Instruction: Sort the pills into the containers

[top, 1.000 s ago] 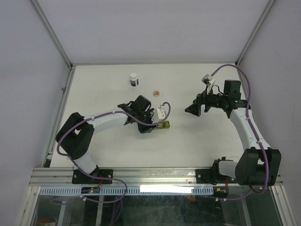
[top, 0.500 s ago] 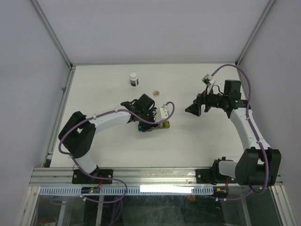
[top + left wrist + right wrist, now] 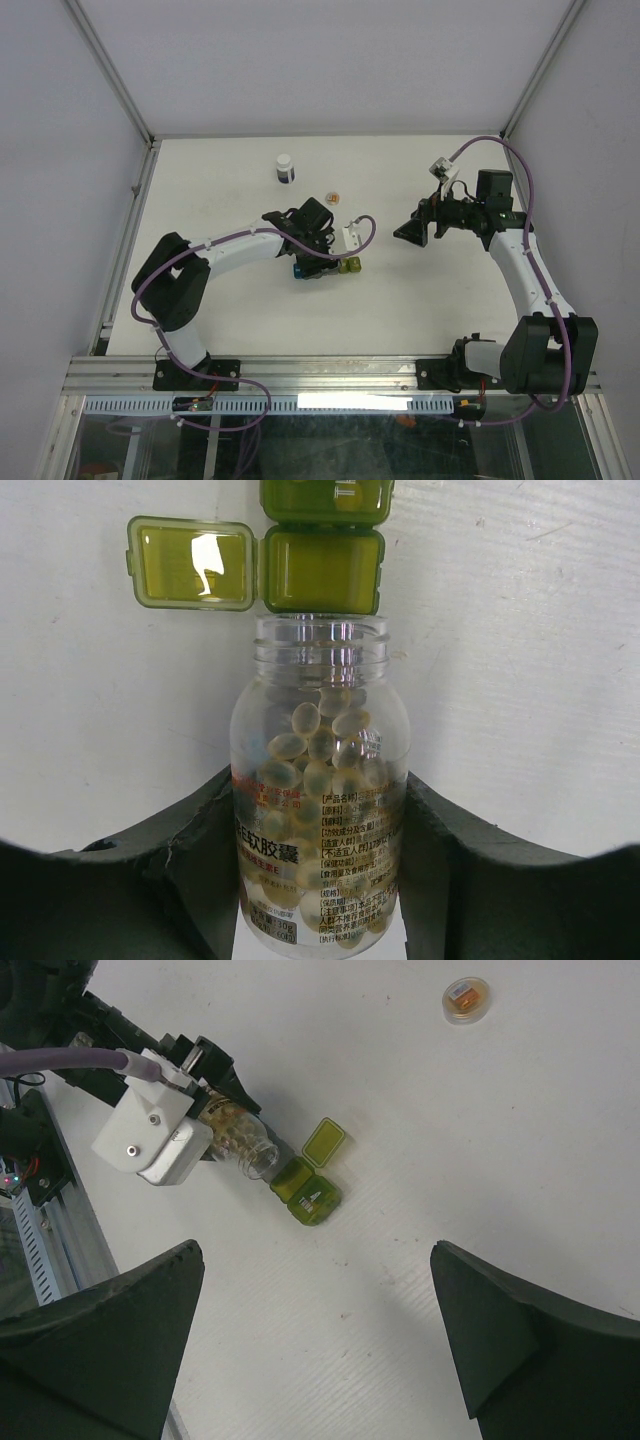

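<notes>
A white bench [image 3: 420, 310] inside a white-walled enclosure [image 3: 330, 60] with aluminium corner posts [image 3: 110, 70]. Toward the far edge, left of centre, a small dark bottle with a white cap [image 3: 285, 168] stands upright. Near it, to the right and a little nearer the camera, sits a small round clear vial [image 3: 333, 197] with orange contents, apart from the bottle. Closer to the bench's middle, a clear plastic bottle [image 3: 320, 810] with a printed label lies tilted, its cap off. An aluminium rail [image 3: 330, 372] runs along the near edge.

bottle [image 3: 320, 780] mouth at open compartment [image 3: 322, 572], lid [image 3: 192, 563] alongside
</notes>
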